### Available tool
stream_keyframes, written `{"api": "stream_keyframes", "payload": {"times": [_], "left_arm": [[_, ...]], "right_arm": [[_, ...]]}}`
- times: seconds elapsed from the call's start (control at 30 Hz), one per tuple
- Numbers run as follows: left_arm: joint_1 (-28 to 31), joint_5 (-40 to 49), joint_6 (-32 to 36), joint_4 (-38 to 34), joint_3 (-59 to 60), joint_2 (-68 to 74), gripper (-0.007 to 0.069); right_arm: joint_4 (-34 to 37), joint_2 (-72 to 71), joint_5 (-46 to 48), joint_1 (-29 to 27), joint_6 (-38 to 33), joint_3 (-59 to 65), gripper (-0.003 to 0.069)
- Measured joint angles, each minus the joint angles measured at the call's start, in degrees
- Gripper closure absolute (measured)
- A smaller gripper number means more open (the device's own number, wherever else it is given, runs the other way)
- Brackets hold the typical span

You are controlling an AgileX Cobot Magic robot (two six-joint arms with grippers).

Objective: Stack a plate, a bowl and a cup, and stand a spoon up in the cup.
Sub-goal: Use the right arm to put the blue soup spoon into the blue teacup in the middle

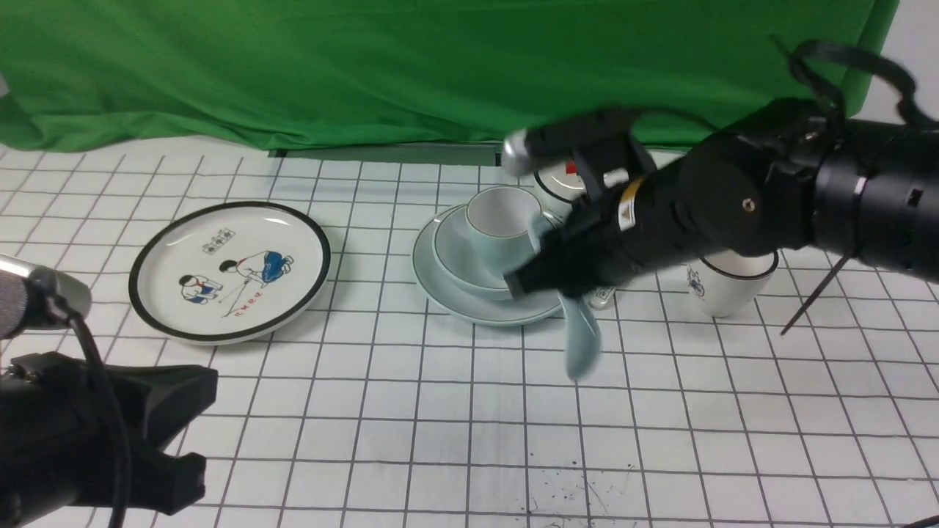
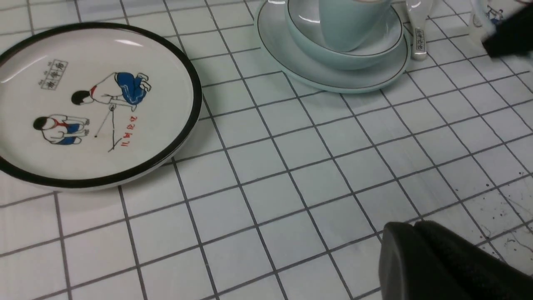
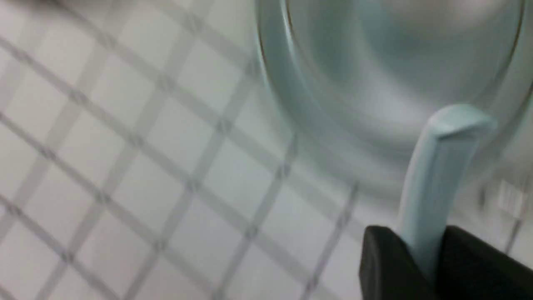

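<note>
Cartoon-children plate [image 1: 229, 271], black-rimmed, is sitting well to the left of the stack on the gridded tablecloth [image 1: 440, 411]. Printed-handle white spoon [image 2: 418, 37] is lying just beside the stack's right edge. The right arm is reaching across the front view and covering most of a black-rimmed bowl with a red picture [image 1: 561, 183] behind the stack and the top of a black-rimmed white cup [image 1: 726, 282] to the right. Pale blue-green plate [image 1: 440, 293] is carrying the matching bowl [image 1: 451, 257], and the handleless cup [image 1: 499, 220] is standing upright in the bowl, its whitish inside showing. Right gripper [image 3: 420, 250] is pinching the spoon [image 1: 583, 337] by its handle, jaws closed on both sides. The spoon is looking pale blue-green, glossy and motion-blurred; its scoop end is hanging down in front of the plate's near right rim, with the squared handle tip sticking out beyond the fingers towards the stack. Contact with the table cannot be told. Left gripper [image 2: 410, 227] is hovering well above the table at the near left, fingers pressed together, holding nothing.
</note>
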Motion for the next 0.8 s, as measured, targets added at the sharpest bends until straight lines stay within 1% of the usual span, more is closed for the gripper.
{"api": "stream_keyframes", "payload": {"times": [0.03, 0.13, 0.17, 0.2, 0.23, 0.37, 0.5, 0.67, 0.8], "left_arm": [[0.0, -0.41, 0.12, 0.0, 0.0, 0.0, 0.0655], [0.0, -1.13, 0.55, 0.0, 0.0, 0.0, 0.0655], [0.0, -1.2, 0.55, 0.0, 0.0, 0.0, 0.0655], [0.0, -1.53, 0.75, 0.0, 0.02, 0.0, 0.0655], [0.0, -1.73, 0.9, 0.0, 0.02, 0.0, 0.0655], [0.0, -2.36, 2.33, 0.32, 0.02, 0.0, 0.0655], [0.0, -2.86, 3.21, 1.03, 0.2, 0.0, 0.0655], [0.0, -3.08, 3.36, 2.75, 0.61, 0.0, 0.0655], [0.0, -3.08, 3.36, 2.96, 0.61, 0.0, 0.0655]], "right_arm": [[-0.02, 0.24, -10.65, 0.0, -3.4, -0.14, 0.0492], [-0.07, 3.79, -28.45, -0.28, -8.55, -0.28, 0.0492], [-0.07, 4.15, -28.45, -0.33, -8.55, -0.34, 0.0492], [-0.07, 7.24, -35.51, -0.52, -11.43, -0.89, 0.0492], [-0.07, 9.16, -37.74, -0.8, -12.75, -1.4, 0.0492], [-0.07, 15.63, -40.44, -1.82, -16.62, -4.51, 0.0492], [-0.07, 18.37, -40.78, -2.82, -18.13, -6.56, 0.0492], [0.05, 18.81, -40.85, -3.76, -16.72, -7.32, 0.0492], [0.16, 19.0, -38.52, -3.8, -15.44, -7.48, 0.0492]]}}
